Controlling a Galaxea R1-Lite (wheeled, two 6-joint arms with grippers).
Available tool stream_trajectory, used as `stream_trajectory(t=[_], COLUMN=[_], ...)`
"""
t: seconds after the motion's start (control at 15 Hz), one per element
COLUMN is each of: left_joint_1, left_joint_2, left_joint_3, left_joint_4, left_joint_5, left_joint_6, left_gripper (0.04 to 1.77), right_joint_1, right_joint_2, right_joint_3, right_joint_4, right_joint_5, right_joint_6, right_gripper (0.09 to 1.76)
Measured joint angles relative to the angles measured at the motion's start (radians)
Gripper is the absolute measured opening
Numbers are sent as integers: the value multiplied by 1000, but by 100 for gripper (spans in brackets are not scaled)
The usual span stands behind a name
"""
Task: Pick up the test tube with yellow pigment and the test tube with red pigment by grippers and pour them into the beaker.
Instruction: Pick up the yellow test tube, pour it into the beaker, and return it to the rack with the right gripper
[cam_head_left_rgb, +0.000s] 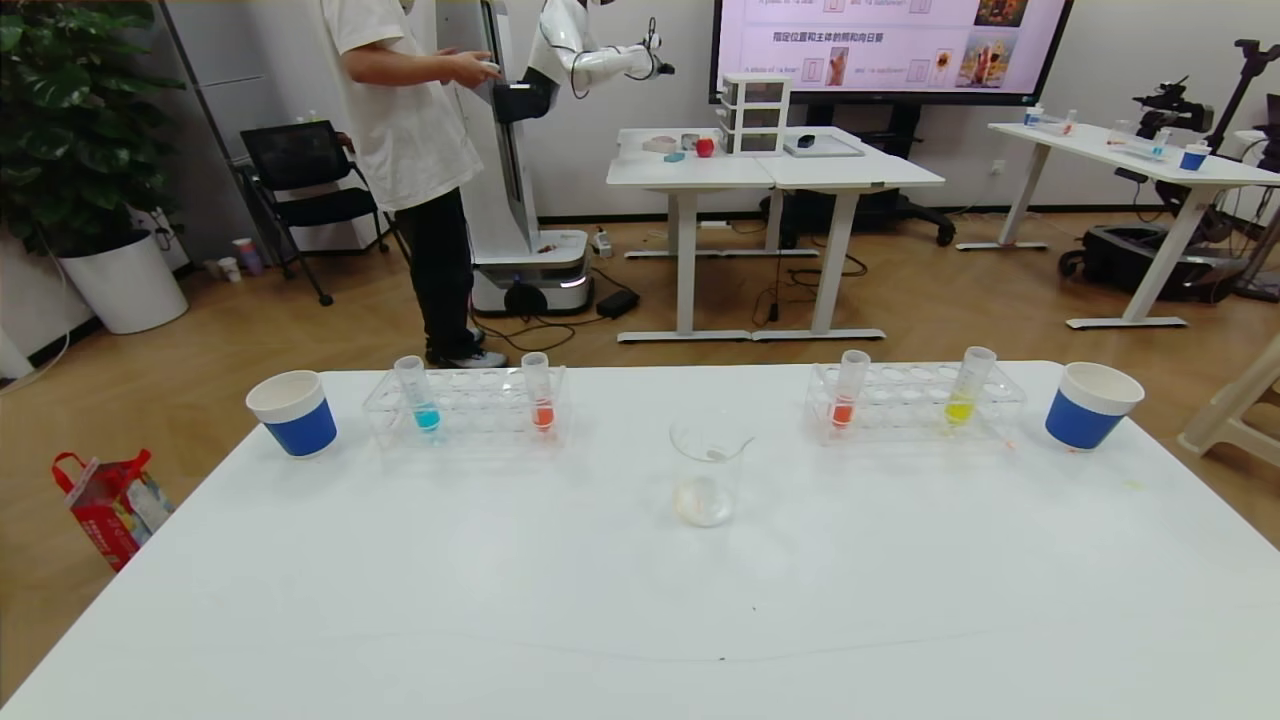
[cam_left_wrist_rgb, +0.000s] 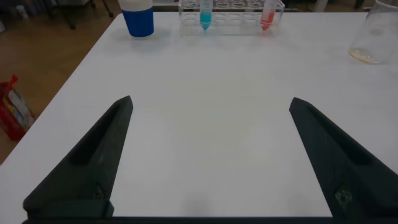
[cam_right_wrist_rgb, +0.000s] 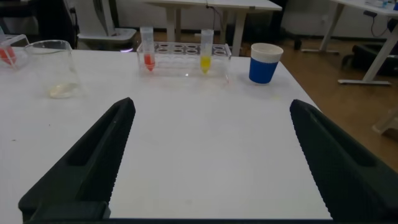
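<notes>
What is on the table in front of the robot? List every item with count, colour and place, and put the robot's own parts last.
beaker: one, clear glass, table centre, between the two racks.
left rack: one, clear plastic, far left of the table.
right rack: one, clear plastic, far right of the table.
blue tube: one, blue liquid, upright in the left rack.
red tube in the left rack: one, red-orange liquid, upright.
red tube in the right rack: one, red-orange liquid, upright.
yellow tube: one, yellow liquid, upright in the right rack.
paper cups: two, blue with white rim, one at the left end, one at the right end.
table: one, white.
left gripper: black, open, over the bare near table.
right gripper: black, open, over the bare near table.
</notes>
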Motion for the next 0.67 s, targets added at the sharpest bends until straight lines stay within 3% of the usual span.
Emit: stream_trajectory(t=[0.2, 0.67], left_joint_1=[0, 0], left_joint_2=[0, 0], left_joint_3=[0, 0], left_joint_4=[0, 0], left_joint_5=[0, 0], left_joint_6=[0, 0], left_gripper=[175, 175], right_joint_1=[25, 58], right_joint_2=[160, 796], right_joint_3=[-101, -275], right_joint_4=[-87, -528], right_joint_5=[0, 3], right_joint_6=[2, 4], right_gripper=[174, 174])
